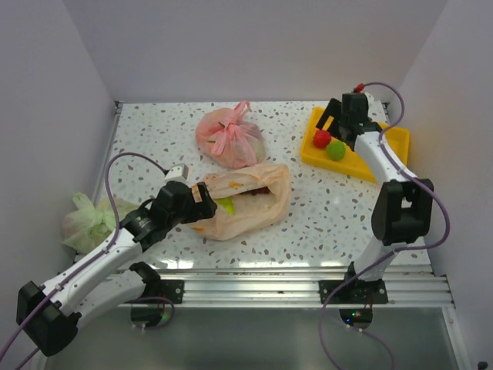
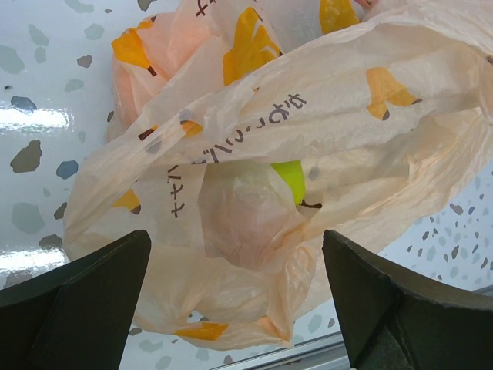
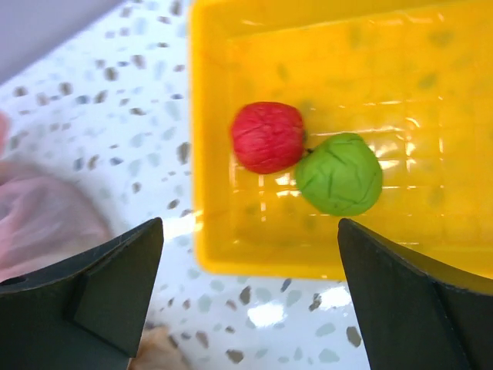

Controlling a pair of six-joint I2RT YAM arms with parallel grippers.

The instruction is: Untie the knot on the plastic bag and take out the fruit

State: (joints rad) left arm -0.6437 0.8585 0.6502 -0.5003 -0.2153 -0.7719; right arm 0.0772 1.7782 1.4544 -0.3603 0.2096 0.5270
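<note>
Speckled table point(image 1: 323, 208) under plastic bag point(image 1: 248, 206), white walls point(image 1: 254, 46)

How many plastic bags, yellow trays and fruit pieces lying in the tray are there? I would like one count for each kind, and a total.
Plastic bags: 3 (peach-orange bag, pink bag, pale green bag)
Yellow tray: 1
Fruit pieces in the tray: 2 (red piece, green piece)
Total: 6
</note>
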